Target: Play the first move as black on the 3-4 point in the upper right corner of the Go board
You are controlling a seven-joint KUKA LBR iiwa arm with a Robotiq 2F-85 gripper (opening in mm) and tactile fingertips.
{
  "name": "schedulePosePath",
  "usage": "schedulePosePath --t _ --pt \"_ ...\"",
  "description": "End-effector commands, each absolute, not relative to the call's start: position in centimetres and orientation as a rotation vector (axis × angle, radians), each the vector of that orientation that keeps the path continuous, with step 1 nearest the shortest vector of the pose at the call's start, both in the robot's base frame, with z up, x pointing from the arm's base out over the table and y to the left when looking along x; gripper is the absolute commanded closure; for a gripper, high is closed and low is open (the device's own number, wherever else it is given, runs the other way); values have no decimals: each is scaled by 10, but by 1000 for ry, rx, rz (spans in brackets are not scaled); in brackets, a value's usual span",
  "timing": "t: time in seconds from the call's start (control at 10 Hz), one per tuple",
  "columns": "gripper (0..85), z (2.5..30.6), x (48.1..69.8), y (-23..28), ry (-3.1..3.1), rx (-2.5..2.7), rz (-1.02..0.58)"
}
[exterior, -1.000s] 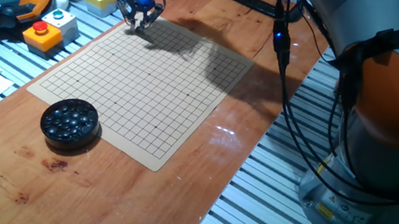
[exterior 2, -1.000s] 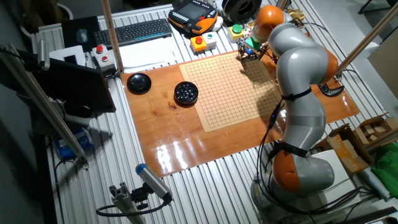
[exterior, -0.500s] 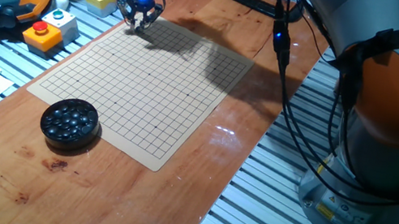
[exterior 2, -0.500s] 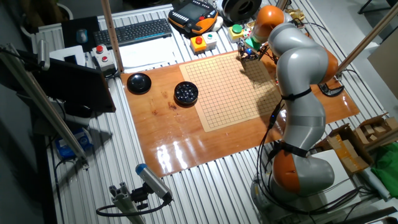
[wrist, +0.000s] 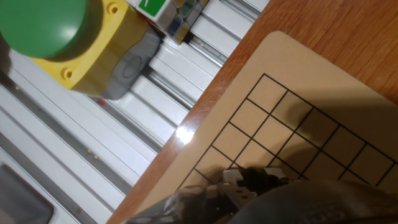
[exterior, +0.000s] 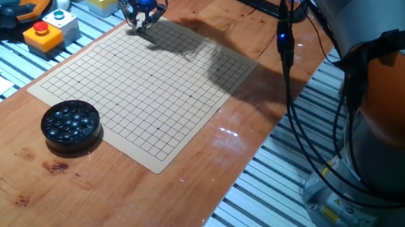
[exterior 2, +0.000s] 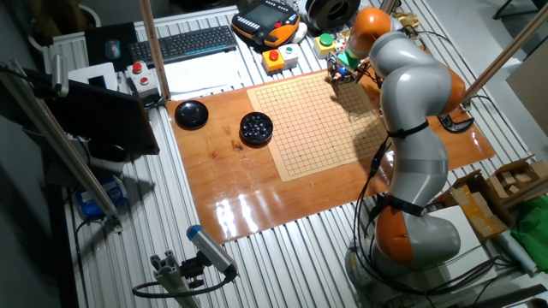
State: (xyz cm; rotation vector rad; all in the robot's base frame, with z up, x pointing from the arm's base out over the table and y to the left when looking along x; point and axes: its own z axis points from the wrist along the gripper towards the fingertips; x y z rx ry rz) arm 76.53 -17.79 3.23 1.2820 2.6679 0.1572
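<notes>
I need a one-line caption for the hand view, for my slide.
Hand view: the gripper low over the corner of the Go board, beside a yellow box with a green button.

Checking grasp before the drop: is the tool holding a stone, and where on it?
Cannot tell. The tool sits low over the board corner, but its tips are dark and blurred in the hand view; no stone is visible.

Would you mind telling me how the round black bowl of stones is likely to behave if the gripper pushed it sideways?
The bowl of stones looks low and wide, so it would probably slide on the glossy wooden tabletop rather than tip. Being filled with stones, it is likely heavy for its size. It has no lid on, so a jolt might spill some.
</notes>
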Motion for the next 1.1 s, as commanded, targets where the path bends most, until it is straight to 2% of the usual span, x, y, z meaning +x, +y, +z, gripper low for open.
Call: schedulePosePath --t 0.0,0.7,1.0 --pt "573 33 765 -178 2669 1276 151" --pt "563 36 765 -180 2690 1211 103" --pt "567 46 762 -180 2712 1194 94"
